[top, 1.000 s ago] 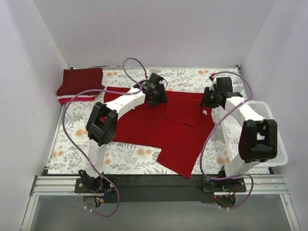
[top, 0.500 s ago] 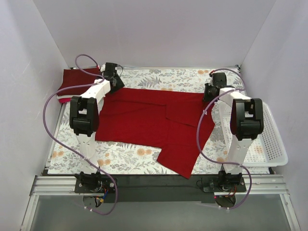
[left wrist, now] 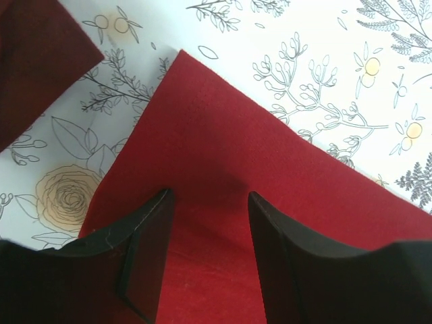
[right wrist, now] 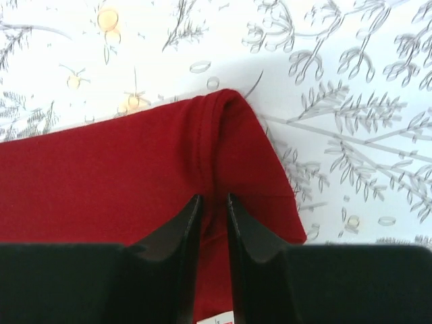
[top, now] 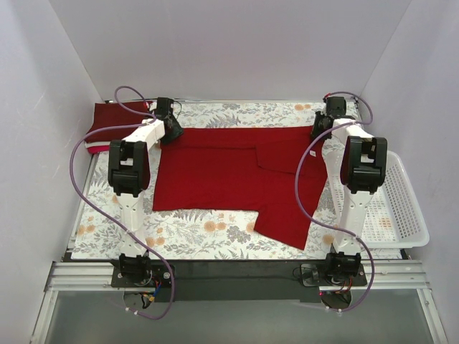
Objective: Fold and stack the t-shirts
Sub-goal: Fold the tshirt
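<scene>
A bright red t-shirt point(top: 229, 175) lies spread flat across the floral table. My left gripper point(top: 171, 127) is at its far left corner; in the left wrist view the gripper point(left wrist: 208, 196) is open, jaws wide apart with the red cloth point(left wrist: 223, 135) lying flat between them. My right gripper point(top: 323, 127) is at the far right corner; in the right wrist view the gripper point(right wrist: 212, 197) is slightly open over a seamed fold of the red t-shirt point(right wrist: 135, 162). A folded dark maroon t-shirt point(top: 118, 118) lies at the far left, on thin white and pinkish-red ones point(top: 100, 147).
A white lattice basket point(top: 401, 208) stands at the right edge beside the right arm. The maroon stack's corner shows in the left wrist view point(left wrist: 34, 61), close to the left gripper. White walls enclose the table on three sides.
Both grippers moved outward and toward the far edge, drawing the red t-shirt back and flatter. The shirt's near hem has shifted away from the front edge.
</scene>
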Available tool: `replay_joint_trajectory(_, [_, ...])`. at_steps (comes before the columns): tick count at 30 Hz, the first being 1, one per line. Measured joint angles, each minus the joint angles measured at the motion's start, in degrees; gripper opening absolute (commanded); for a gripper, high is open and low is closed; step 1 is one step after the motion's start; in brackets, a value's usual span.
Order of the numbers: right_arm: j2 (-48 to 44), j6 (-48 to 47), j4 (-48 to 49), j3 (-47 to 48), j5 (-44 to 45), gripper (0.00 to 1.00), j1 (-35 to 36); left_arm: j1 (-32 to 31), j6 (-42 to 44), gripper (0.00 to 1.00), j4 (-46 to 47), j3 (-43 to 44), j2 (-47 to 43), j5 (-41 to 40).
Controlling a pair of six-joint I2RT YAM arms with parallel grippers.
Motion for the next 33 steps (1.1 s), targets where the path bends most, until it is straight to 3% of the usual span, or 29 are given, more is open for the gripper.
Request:
replay_joint_trajectory(5, [3.7, -0.4, -2.1, 6.5, -1.3, 0.31, -0.6, 0.0, 0.0, 0.51, -0.5, 0.5, 0.0, 1.1])
replay_joint_trajectory(10, [2.3, -1.4, -3.4, 6.3, -2.6, 0.39, -0.9, 0.0, 0.2, 0.6, -2.5, 0.6, -0.9, 1.1])
replay_joint_trajectory(16, [-11.6, -2.1, -4.9, -2.5, -4.0, 0.45, -1.1, -0.3, 0.2, 0.62, -5.8, -3.0, -10.1, 1.5])
replay_joint_trajectory(21, [-30.4, -2.3, -3.7, -15.8, -4.7, 0.48, 0.8, -3.4, -0.9, 0.62, -5.1, -15.1, -30.4, 1.2])
replay_joint_trajectory(26, [-44.9, -2.1, -3.9, -31.1, -4.9, 0.52, 6.6, -6.2, -3.7, 0.62, -4.9, -33.5, -50.4, 1.1])
replay_joint_trajectory(33, [-57.6, -1.4, -8.2, -46.0, -5.0, 0.53, 16.1, -5.5, -7.9, 0.58, -9.1, -56.5, -59.6, 0.5])
